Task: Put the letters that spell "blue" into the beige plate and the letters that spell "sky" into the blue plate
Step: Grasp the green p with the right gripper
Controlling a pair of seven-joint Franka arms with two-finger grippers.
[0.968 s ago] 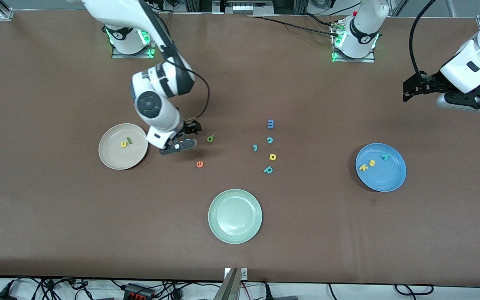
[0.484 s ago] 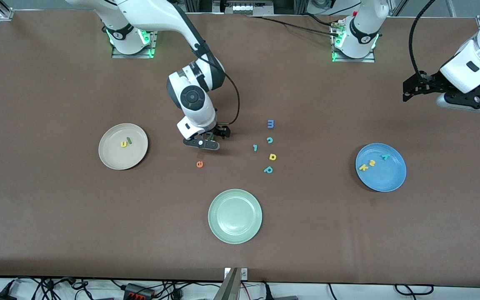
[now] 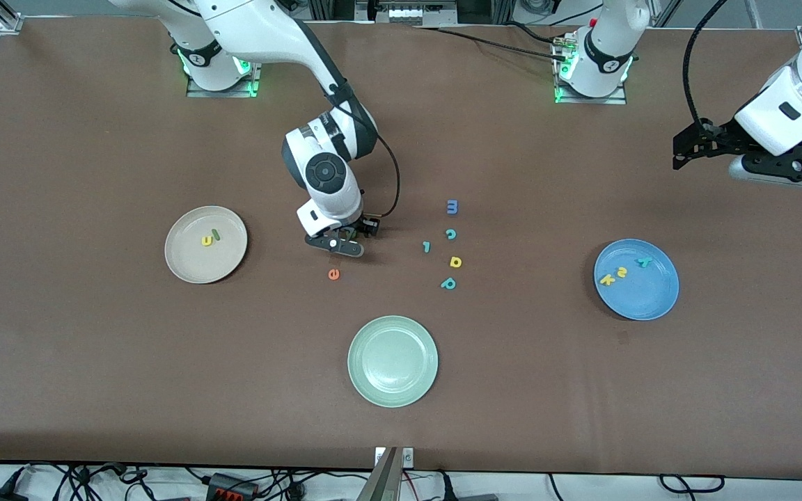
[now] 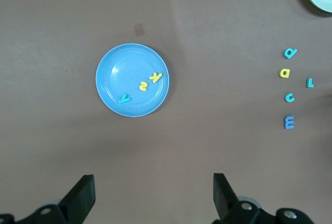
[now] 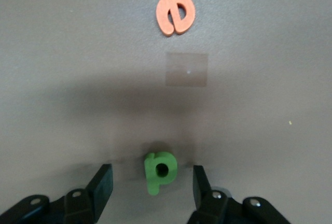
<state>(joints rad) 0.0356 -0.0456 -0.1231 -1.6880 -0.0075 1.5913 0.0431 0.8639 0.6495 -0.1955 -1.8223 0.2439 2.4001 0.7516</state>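
green letter (image 5: 160, 171) now between right gripper's (image 5: 153, 185) fingers.

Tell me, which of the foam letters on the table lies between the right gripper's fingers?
The green stemmed letter. It alone lies between the open fingers of the right gripper; the orange e lies apart, nearer the front camera.

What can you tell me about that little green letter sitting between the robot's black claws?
The green letter is a small, thick piece that looks like soft foam: a round bowl with a hole through it and a short straight stem. It lies flat on the brown table, apart from the orange e. The right end effector straddles it, one finger on each side; gaps show on both sides, so nothing but the table touches it.
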